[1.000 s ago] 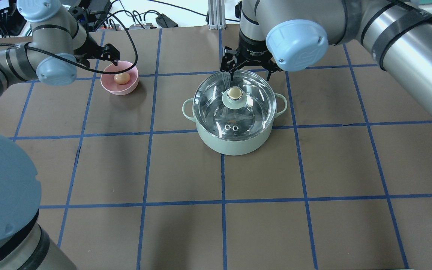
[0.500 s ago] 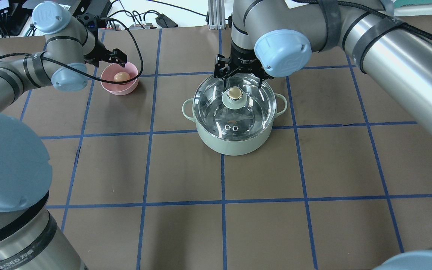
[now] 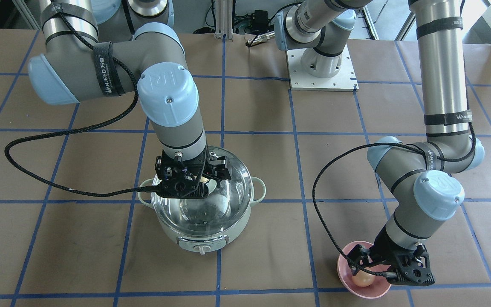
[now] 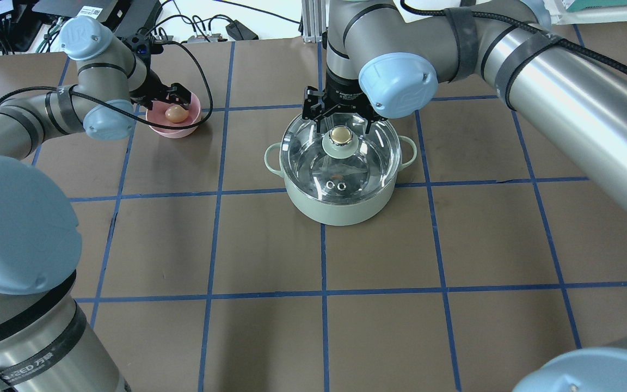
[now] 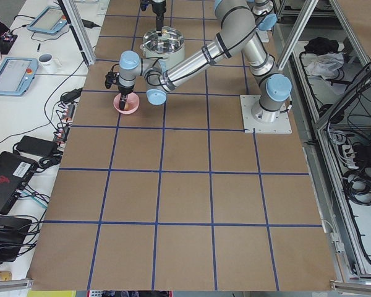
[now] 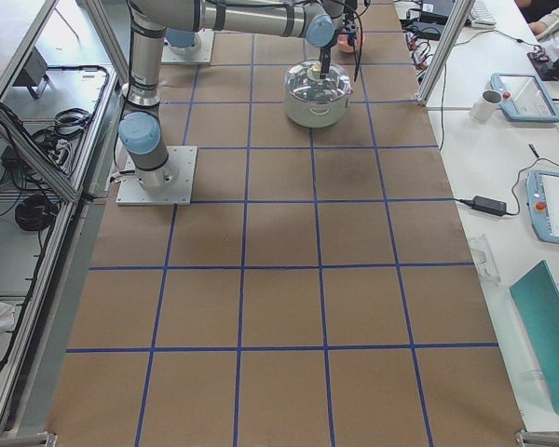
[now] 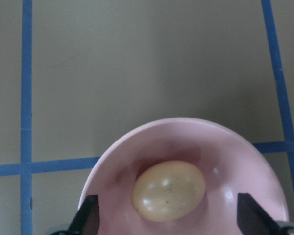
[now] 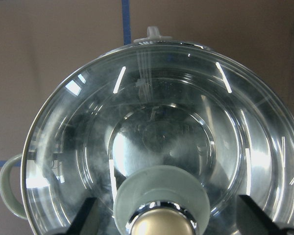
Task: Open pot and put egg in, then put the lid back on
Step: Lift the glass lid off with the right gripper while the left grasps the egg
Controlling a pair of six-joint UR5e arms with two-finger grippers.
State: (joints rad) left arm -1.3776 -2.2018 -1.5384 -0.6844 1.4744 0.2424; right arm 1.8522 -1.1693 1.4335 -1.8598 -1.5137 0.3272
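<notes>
Front view: the lid (image 3: 232, 187) sits on the pot (image 3: 203, 238), so nothing is opened yet. The right gripper (image 3: 194, 181) hangs over the lid's centre. Across the table the left gripper (image 3: 392, 270) is low over the bowl (image 3: 345, 273), with the egg (image 3: 362, 279) lying inside.

Overhead: the right gripper's jaws are spread, one either side of the knob (image 4: 340, 135). It looks clear of them, with no grip that I can see. The egg is in the bowl and the left gripper is low over its middle.

The two side views are too small to add anything.

Left wrist: both fingers (image 7: 88, 218) stand wide of the egg without touching it. The egg rests on the bowl's bottom.

Right wrist: the knob sits at the bottom edge between parted fingers, unclamped, and the lid is seated flush on the rim.

By my read, all three steps remain: lid off, egg in, lid back. Both arms look poised for their first grasps.
</notes>
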